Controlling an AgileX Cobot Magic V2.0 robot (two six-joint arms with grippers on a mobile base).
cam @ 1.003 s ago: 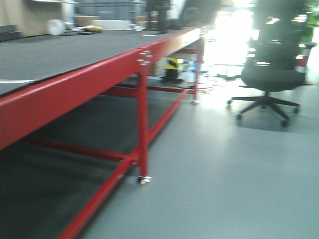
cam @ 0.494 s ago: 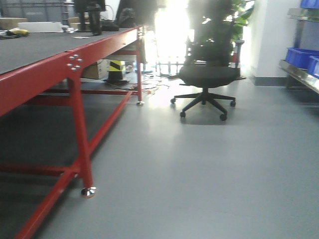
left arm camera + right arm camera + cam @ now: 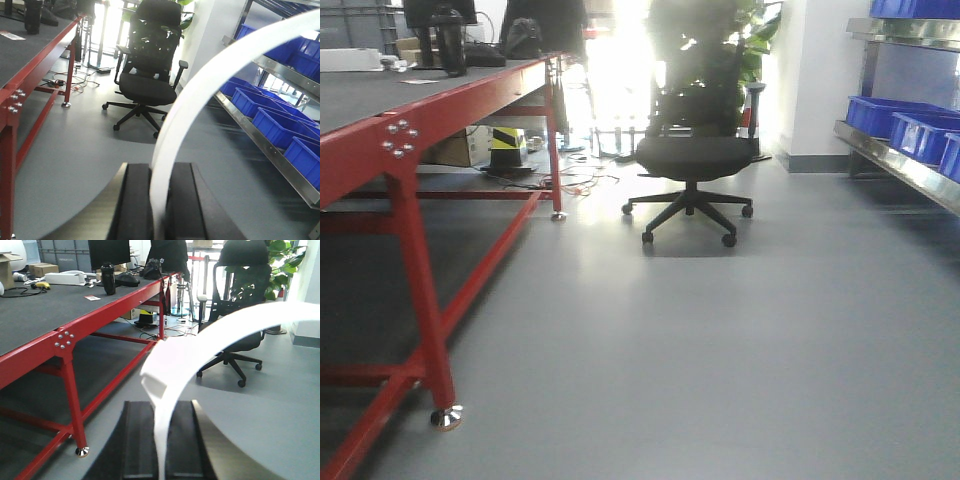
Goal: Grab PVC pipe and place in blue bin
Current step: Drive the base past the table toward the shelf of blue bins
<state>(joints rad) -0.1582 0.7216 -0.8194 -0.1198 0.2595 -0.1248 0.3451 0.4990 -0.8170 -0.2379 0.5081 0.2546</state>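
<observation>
A white curved PVC pipe point(image 3: 200, 85) rises from between the black pads of my left gripper point(image 3: 159, 171) and arcs up to the right; the gripper is shut on it. In the right wrist view another white pipe point(image 3: 225, 330) bends over to the right, its cut end just above my right gripper point(image 3: 161, 407), which is also shut on it. Several blue bins point(image 3: 272, 122) sit on a steel shelf to the right, also seen as blue bins point(image 3: 895, 115) in the front view. Neither gripper nor either pipe shows in the front view.
A long red-framed table point(image 3: 415, 250) with a dark top runs along the left. A black office chair point(image 3: 690, 160) stands on the grey floor ahead, with a plant behind it. The steel shelf point(image 3: 905, 170) lines the right wall.
The front view has swung to the right: the red table has slid to the left of the frame, and the chair is now near the middle and more of the blue bins show.
</observation>
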